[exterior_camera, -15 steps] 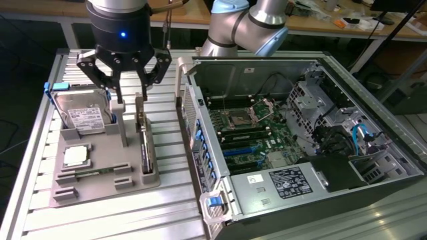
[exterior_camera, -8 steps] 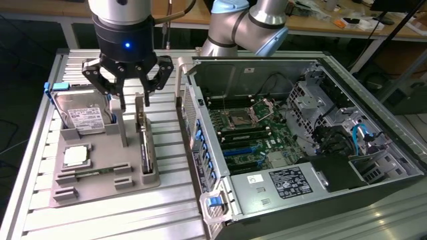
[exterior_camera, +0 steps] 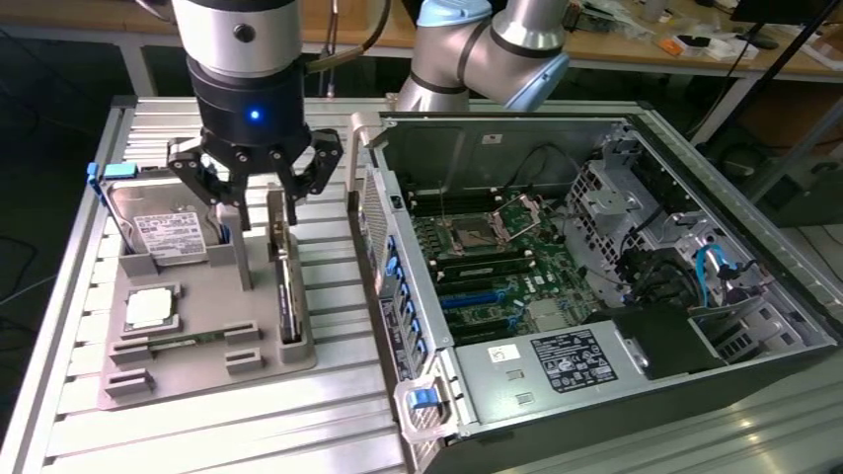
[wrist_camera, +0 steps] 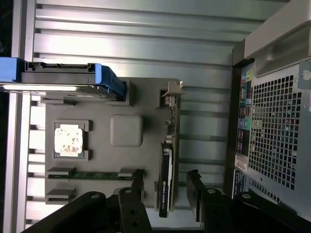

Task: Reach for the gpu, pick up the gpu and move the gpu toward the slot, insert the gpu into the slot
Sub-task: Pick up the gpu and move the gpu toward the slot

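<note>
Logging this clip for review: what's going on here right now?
The robot arm's gripper hangs open over the gray holder tray, with a finger on either side of the gpu. The gpu stands on edge in the tray and is not yet gripped. Beside the tray sits the open computer case. The blue slot on its motherboard has no card in it.

A ribbed aluminium table (exterior_camera: 237, 430) carries a grey parts tray (exterior_camera: 185, 371) and, just beside it toward the exterior view's right, an open computer case (exterior_camera: 488, 148).
</note>
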You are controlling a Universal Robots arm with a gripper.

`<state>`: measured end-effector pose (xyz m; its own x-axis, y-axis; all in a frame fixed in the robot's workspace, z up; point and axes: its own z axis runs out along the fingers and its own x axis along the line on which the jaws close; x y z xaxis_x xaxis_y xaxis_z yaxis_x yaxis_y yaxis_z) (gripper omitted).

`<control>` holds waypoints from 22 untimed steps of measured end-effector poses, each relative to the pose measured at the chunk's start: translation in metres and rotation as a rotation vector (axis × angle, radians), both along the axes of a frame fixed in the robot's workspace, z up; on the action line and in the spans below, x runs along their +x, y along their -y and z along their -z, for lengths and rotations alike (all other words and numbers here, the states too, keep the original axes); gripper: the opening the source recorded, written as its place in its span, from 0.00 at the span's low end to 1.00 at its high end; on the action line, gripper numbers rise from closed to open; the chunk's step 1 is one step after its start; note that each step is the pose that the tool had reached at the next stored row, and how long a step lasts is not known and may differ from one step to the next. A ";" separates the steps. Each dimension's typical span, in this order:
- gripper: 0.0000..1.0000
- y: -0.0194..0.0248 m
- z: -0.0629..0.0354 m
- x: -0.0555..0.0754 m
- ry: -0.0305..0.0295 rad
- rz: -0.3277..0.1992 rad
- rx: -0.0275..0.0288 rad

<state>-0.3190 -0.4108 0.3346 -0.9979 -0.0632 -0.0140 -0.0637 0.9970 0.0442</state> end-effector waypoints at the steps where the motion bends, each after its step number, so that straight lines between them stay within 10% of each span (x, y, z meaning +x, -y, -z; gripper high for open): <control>1: 0.48 0.0005 0.0019 0.000 -0.0001 0.000 -0.0001; 22: 0.48 0.0082 0.0388 0.007 0.0001 0.000 0.0002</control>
<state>-0.3125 -0.4190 0.2958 -0.9979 -0.0631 -0.0141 -0.0637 0.9970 0.0444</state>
